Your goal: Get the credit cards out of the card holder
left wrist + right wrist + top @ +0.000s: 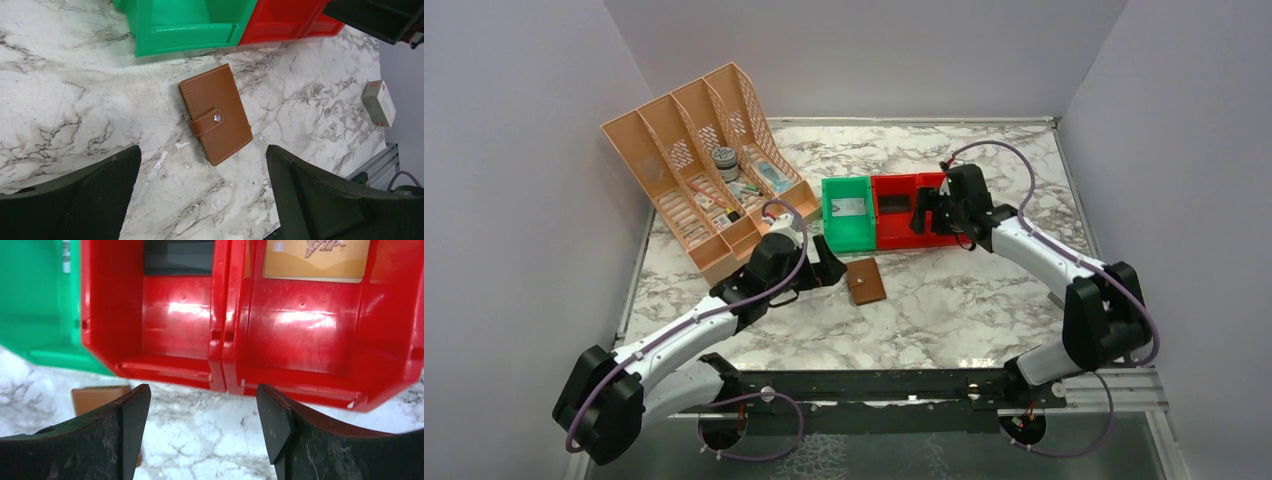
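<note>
The card holder (216, 114) lies shut with its tab (207, 121) snapped, on the worktop (75, 100) at 6 o'clock of the green bin (190, 37). The left hand (202, 195) hangs just left of it, wide and empty. The right hand (200, 430), also wide and empty, hovers before the red bins (220, 315), at 2 o'clock of the holder.

The green bin holds a pale card (849, 207). The red bin beside it holds a dark card (179, 257), and the outer one a gold card (312, 260). Whether any remain inside the holder I cannot tell.

If so, the next move is likely pinning the holder and popping the tab.
</note>
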Controlling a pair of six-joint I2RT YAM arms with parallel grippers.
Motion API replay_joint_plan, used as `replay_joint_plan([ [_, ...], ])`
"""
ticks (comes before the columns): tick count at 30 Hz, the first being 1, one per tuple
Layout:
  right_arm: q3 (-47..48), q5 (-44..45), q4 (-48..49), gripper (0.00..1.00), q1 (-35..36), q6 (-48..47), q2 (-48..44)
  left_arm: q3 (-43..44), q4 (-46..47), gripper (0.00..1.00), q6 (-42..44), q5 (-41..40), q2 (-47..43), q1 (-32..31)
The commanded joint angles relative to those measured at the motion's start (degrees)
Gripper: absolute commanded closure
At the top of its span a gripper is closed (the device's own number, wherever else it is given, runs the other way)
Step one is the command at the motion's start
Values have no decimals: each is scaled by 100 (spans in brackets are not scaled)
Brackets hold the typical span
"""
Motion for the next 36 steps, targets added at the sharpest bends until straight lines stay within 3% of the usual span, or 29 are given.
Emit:
replay_joint_plan([
  [1, 470, 364, -23, 21, 7, -152, 649, -208, 317, 1, -186, -339, -301, -10],
  [7, 682, -305, 189, 22, -1, -280, 1076, -711, 779, 1, -300, -444, -771, -10],
  [16, 471, -1151, 379, 29, 5, -245, 990, -337, 199, 2, -56, -309, -533, -13],
  [25, 211, -305, -34, 29, 0, -124, 158, -202, 204, 2, 46, -76, -225, -11],
  [32, -1002, -1916, 835, 35, 142, 408, -753, -117, 149, 6, -29, 31, 209, -12],
  [36, -1285, -2127, 1326, 38, 706, 838, -589, -94, 189, 9, -101, 194, 452, -10],
])
